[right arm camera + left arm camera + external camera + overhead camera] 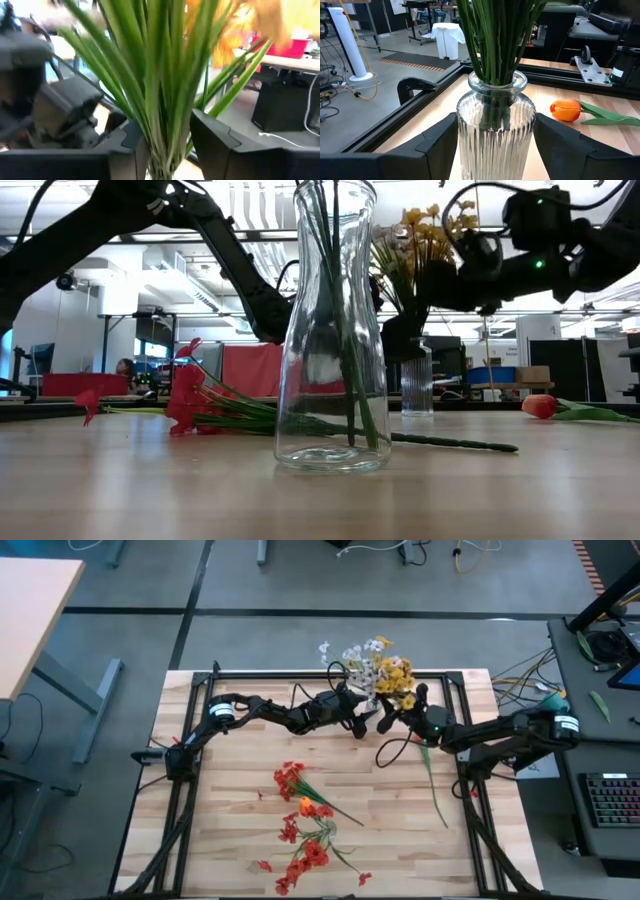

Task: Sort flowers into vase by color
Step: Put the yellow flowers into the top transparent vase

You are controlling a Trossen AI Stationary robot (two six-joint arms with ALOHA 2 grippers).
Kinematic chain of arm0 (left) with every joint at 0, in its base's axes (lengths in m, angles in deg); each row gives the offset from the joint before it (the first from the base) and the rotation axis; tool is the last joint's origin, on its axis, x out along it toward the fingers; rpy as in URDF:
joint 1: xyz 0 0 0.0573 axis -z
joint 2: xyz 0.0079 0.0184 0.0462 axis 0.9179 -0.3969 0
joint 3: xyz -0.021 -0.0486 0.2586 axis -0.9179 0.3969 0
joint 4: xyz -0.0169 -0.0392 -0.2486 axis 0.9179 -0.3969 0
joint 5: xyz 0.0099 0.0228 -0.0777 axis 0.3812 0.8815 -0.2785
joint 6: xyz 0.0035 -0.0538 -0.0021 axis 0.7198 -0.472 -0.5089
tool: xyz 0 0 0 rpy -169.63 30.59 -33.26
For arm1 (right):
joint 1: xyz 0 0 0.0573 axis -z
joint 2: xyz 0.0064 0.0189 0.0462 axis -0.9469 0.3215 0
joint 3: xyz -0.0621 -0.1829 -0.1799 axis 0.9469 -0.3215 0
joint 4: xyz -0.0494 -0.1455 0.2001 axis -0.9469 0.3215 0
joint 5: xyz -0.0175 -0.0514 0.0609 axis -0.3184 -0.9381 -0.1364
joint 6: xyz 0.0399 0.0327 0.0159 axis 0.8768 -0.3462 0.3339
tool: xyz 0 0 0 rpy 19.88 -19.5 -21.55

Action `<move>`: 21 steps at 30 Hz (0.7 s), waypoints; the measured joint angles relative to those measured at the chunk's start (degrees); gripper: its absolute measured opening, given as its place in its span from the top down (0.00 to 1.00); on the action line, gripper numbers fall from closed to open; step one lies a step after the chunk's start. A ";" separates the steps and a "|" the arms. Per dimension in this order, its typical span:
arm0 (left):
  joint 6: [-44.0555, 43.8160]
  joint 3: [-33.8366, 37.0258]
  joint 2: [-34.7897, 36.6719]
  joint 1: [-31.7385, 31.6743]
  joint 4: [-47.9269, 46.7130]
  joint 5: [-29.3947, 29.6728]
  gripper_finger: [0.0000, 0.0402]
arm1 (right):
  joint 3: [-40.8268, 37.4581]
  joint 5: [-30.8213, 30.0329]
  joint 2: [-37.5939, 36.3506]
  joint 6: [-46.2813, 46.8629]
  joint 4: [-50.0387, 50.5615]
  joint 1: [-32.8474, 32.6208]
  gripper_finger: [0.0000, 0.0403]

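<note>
A ribbed glass vase (pixel 495 135) stands near the table's far edge and holds yellow and white flowers (pixel 385 670) on green stems (pixel 495 45). My left gripper (pixel 495 150) has a finger on each side of its body. My right gripper (pixel 167 145) comes from the right, shut around the green stems (pixel 160 100) above the vase. Red flowers (pixel 300 830) lie on the table's near half. A plain clear vase (pixel 330 330) with green stems stands closest in the low view. An orange tulip (pixel 565 110) lies on the table beyond the ribbed vase. My left gripper holds the ribbed vase by its body below the neck (pixel 465 125), one finger against each side wall, coming in level from the table's left. The vase stands upright on the table. My right gripper pinches the bunch of green stems (pixel 165 135) between its two fingers, across the stems, from the table's right. The stems run upright, with yellow blossoms (pixel 250 25) above.
A black frame rail (pixel 330 672) runs along the table's far edge just behind the ribbed vase. A loose green stem (pixel 436 785) lies right of centre. A black cable (pixel 395 752) loops under the right arm. Bare wood (pixel 230 790) shows on the left.
</note>
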State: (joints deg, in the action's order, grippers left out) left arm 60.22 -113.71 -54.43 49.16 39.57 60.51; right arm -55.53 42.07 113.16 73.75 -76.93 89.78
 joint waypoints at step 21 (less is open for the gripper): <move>-0.02 0.00 -0.02 -0.07 -0.21 0.20 0.43 | 0.39 -0.28 -7.82 1.46 10.39 -2.39 0.96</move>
State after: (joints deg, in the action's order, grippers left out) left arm 60.20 -113.71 -54.45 49.10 39.36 60.71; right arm -55.13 41.79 105.34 75.21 -66.54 87.39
